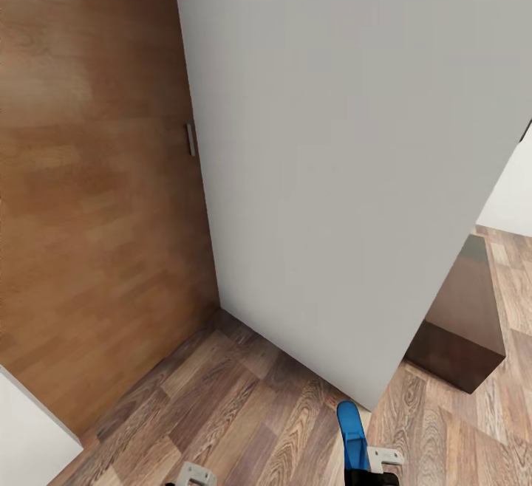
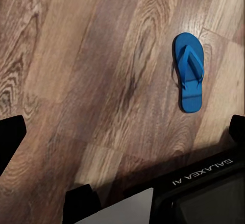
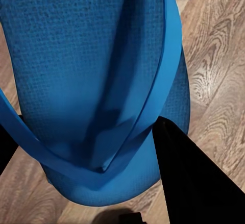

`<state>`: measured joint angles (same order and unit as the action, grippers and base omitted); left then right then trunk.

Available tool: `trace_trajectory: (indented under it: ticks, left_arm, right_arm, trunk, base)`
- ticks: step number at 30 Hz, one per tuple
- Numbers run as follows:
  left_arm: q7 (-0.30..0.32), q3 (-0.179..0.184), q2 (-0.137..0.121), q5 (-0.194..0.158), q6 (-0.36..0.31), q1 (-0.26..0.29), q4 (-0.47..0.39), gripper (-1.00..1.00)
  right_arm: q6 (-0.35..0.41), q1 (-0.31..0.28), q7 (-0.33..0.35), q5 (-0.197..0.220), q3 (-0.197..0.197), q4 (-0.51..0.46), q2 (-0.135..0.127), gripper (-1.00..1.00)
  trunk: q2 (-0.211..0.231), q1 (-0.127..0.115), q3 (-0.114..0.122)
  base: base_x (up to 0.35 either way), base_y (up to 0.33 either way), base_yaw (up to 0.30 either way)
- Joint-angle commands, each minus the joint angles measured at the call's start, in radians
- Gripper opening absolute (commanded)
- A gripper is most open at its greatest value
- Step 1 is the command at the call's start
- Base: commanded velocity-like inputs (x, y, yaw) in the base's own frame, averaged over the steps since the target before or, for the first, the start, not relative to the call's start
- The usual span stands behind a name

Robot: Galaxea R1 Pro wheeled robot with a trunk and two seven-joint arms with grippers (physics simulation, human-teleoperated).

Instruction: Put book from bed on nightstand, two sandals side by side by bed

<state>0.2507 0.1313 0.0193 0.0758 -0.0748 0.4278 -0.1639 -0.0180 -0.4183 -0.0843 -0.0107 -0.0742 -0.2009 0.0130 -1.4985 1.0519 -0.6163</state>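
Robot at a corner of the bedroom, carrying one sandal. Largest in the head view is a grey wall panel [image 1: 347,161], the landmark here; left of it stands a brown wooden door [image 1: 96,176] with a small handle [image 1: 191,139], and at the panel's lower right corner sits a dark-brown cabinet [image 1: 462,323], possibly a nightstand, though its front is hidden. Wood-plank floor [image 1: 244,405] spreads below the panel's foot. The right gripper [image 1: 367,467] is clamped on a blue sandal [image 1: 351,434], which points up toward the panel's base; the right wrist view shows a black finger [image 3: 191,178] pressed against the sole by the thong strap [image 3: 153,106], judged a grip for carrying it to the bed. The second sandal [image 2: 190,71] lies flat on the floor under the left wrist camera; its place relative to the panel cannot be told. The left gripper [image 2: 122,132] has its fingers apart, holding nothing
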Motion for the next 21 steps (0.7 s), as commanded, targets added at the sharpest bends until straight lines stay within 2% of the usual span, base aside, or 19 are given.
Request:
trace_trajectory:
  ticks: [1, 21]
  left_arm:
    - [0.003, 0.0, 0.001, 0.008, -0.005, 0.0, -0.003, 1.0]
    - [-0.005, -0.001, 0.014, 0.006, -0.003, 0.0, -0.008, 1.0]
  right_arm:
    - [-0.002, -0.001, -0.002, 0.001, -0.007, 0.0, 0.001, -1.0]
    - [-0.002, -0.001, -0.002, 0.001, -0.006, 0.0, 0.001, -1.0]
  trunk:
    - [0.0, 0.0, -0.001]
    - [0.0, 0.0, -0.001]
  base:
    - [0.0, 0.066, 0.0]
    - [0.049, 0.035, 0.0]
